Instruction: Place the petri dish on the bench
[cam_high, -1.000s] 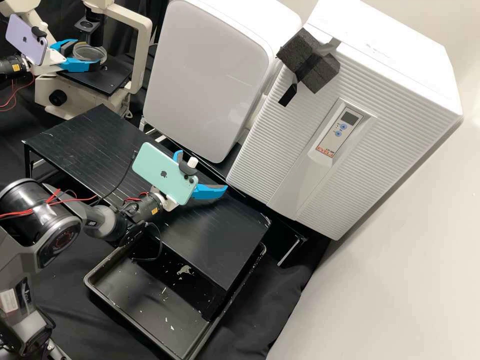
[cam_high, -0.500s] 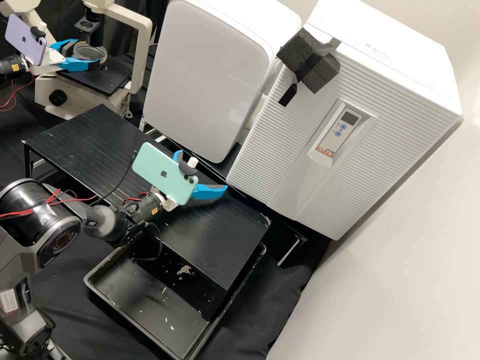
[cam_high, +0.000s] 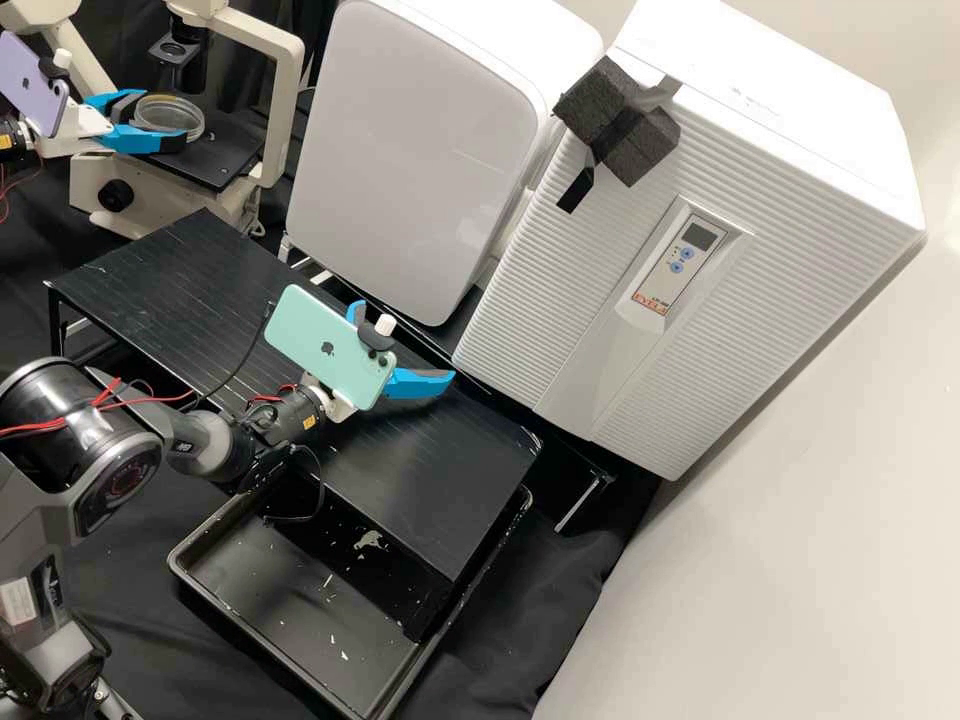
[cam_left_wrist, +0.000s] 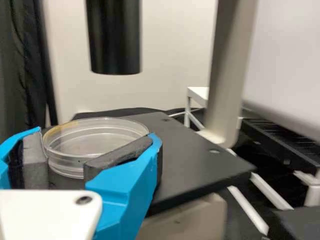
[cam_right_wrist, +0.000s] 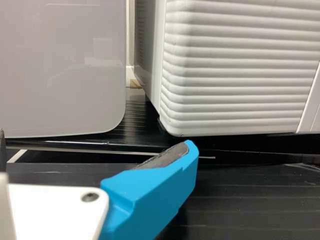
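Petri dish (cam_high: 182, 112) sitting in the left gripper (cam_high: 165, 117) at ten o'clock!

Reading the high view as your clock, you're getting the action out between ten and eleven, by the microscope (cam_high: 285, 100). Your left gripper is holding the clear, round dish, its two blue fingers closing on opposite sides, and in the left wrist view you're seeing the dark pads (cam_left_wrist: 117, 159) pressing against its wall. The dish is looking roughly level and, in the high view, it's overlapping the edge of the black stage (cam_high: 215, 165); whether it's touching that stage, you can't be telling from here.

Over to your right gripper (cam_high: 404, 340), hanging near the dial's centre: it's standing wide with nothing between its fingers, over the long black stand (cam_high: 440, 490) that's running from ten o'clock down toward six. A mint phone (cam_high: 325, 345) is riding on that arm, and a purple one (cam_high: 35, 85) is riding on the other.

Around the dial, a white smooth-fronted unit (cam_high: 410, 150) is standing between eleven and twelve, a white ribbed cabinet (cam_high: 740, 170) is filling two o'clock, dark foam blocks (cam_high: 640, 140) are sticking to it at one, and a black tray (cam_high: 290, 595) is lying at seven, holding pale scraps.
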